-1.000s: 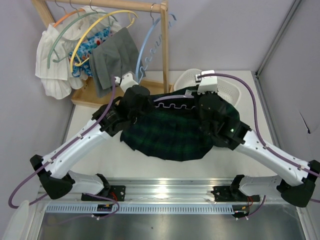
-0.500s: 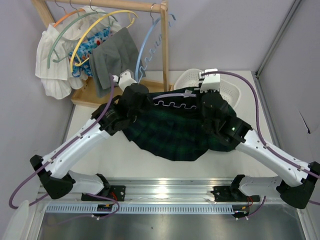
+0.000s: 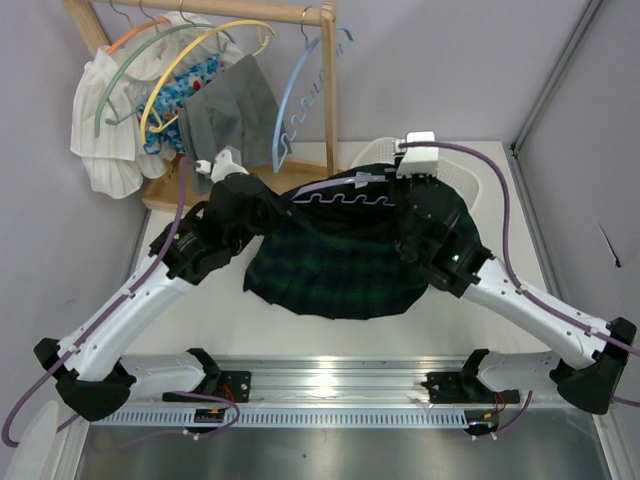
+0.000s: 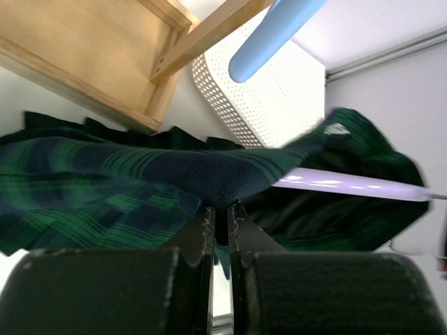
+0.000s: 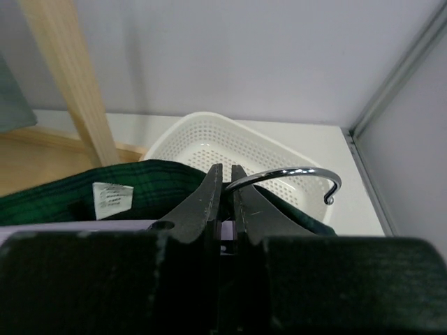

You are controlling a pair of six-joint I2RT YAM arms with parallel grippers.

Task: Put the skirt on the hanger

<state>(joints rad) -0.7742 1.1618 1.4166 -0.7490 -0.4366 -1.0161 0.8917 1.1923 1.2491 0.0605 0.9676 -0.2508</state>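
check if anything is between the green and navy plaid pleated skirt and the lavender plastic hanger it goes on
Nothing visible does. The dark green and navy plaid pleated skirt lies right against the pale lavender plastic hanger. The left gripper pinches the skirt's fabric; the right gripper clamps the hanger.

The dark green and navy plaid pleated skirt (image 3: pixel 340 275) is woven cloth, matt and soft-looking. The pale lavender plastic hanger (image 3: pixel 330 186) with the scalloped bar is smooth with a light sheen. Its thin wire hook (image 5: pixel 293 170) is polished, mirror-bright metal. The small white label (image 5: pixel 112 197) looks like thin printed fabric, slightly creased. The white perforated basket (image 5: pixel 209 150) is matt moulded plastic. The pale wooden rack (image 4: pixel 77 49) shows fine grain and a dull finish. The light blue hanger (image 4: pixel 276 31) is smooth plastic.
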